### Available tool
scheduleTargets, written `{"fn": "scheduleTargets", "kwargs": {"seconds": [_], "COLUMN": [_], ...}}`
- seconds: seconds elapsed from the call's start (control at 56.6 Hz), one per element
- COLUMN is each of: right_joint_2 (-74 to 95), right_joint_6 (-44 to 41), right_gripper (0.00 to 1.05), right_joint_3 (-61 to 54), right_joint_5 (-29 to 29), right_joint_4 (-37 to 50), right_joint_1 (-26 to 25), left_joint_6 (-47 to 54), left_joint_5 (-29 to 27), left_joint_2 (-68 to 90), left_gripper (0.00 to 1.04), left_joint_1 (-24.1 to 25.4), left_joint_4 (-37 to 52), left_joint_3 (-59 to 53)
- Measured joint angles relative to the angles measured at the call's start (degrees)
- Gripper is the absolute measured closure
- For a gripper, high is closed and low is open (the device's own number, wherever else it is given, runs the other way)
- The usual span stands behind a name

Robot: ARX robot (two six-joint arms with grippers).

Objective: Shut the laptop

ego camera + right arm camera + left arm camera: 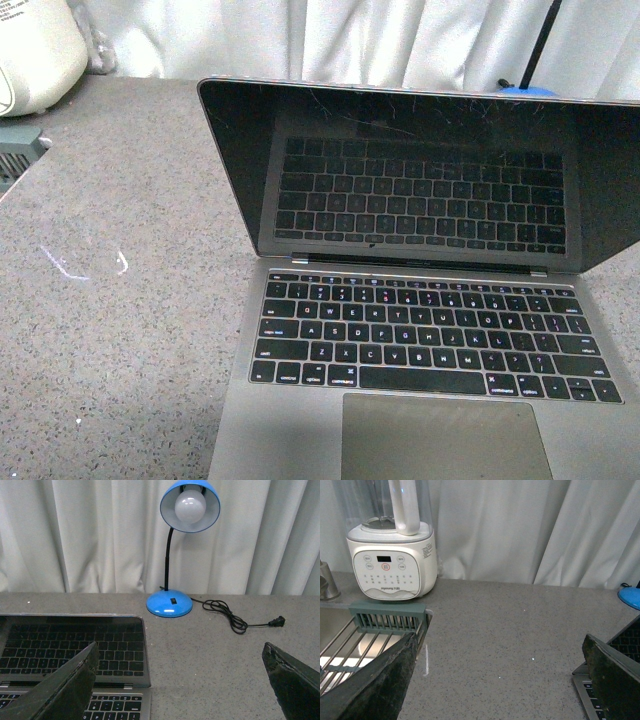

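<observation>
The laptop (430,330) stands open on the grey counter in the front view, its scratched dark screen (420,170) upright and mirroring the black keys. Neither arm shows in that view. In the left wrist view my left gripper (500,680) is open over bare counter, and the laptop's corner (592,700) lies partly behind one finger (615,675). My right gripper (180,680) is open too, in the right wrist view; the laptop's screen edge (75,645) lies by one finger (60,690), and the other finger hangs over bare counter.
A white blender (392,550) stands at the counter's back left beside a sink with a wire rack (365,640). A blue desk lamp (182,540) with a loose black cord (235,620) stands behind the laptop's right side. White curtain (350,40) lines the back.
</observation>
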Motion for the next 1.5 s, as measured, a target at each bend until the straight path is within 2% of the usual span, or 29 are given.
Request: {"fn": "scheduleTargets", "kwargs": {"seconds": [1.043,1.149,1.396,1.502], "right_joint_2": [0.0,0.0,0.0,0.0], "right_joint_6": [0.02,0.02,0.02,0.02], "right_gripper": [0.1,0.3,0.71,0.96], "right_joint_3": [0.0,0.0,0.0,0.0], "right_joint_5": [0.0,0.0,0.0,0.0], "right_joint_4": [0.0,0.0,0.0,0.0], "right_joint_1": [0.0,0.0,0.0,0.0], "left_joint_6": [0.02,0.04,0.04,0.04], "left_joint_5": [0.0,0.0,0.0,0.0], "left_joint_2": [0.0,0.0,0.0,0.0], "left_gripper": [0.07,0.3,0.72,0.95], "left_joint_1": [0.0,0.0,0.0,0.0], "left_joint_4": [0.0,0.0,0.0,0.0], "left_joint_3": [0.0,0.0,0.0,0.0]}}
